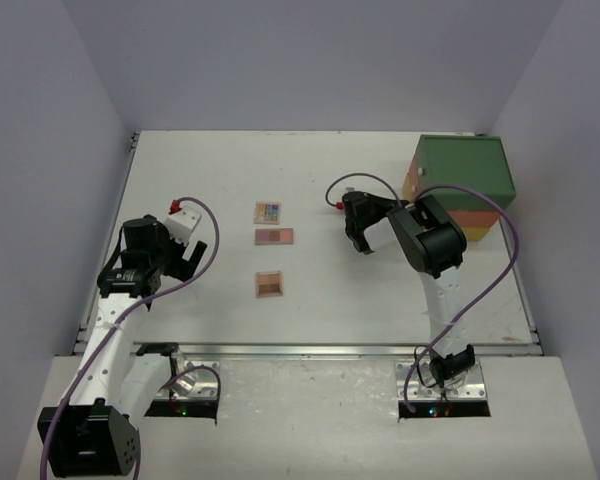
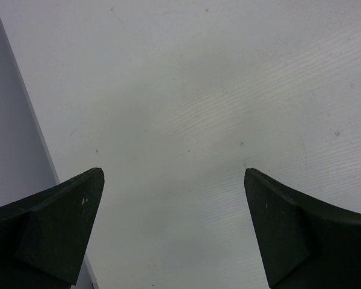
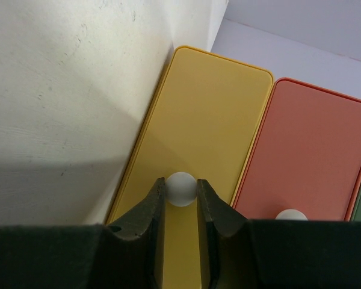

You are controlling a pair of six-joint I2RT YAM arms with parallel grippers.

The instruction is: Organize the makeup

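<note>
Right claw point(image 3: 181, 191) pinching white knob point(image 3: 181, 186), yellow drawer point(image 3: 210, 108) shut

The white table point(image 1: 230, 160) is carrying a green-topped box point(image 1: 460, 170) at its far right corner. The box's yellow drawer point(image 3: 210, 120) is showing a white knob point(image 3: 182, 188). Well to the left of the box, three flat palettes are lying in a column. The multicoloured palette point(image 1: 268, 211) is sitting level with the box. The pink palette point(image 1: 274, 236) is lying just nearer, and the brown palette point(image 1: 268, 284) nearer still, apart.
</note>
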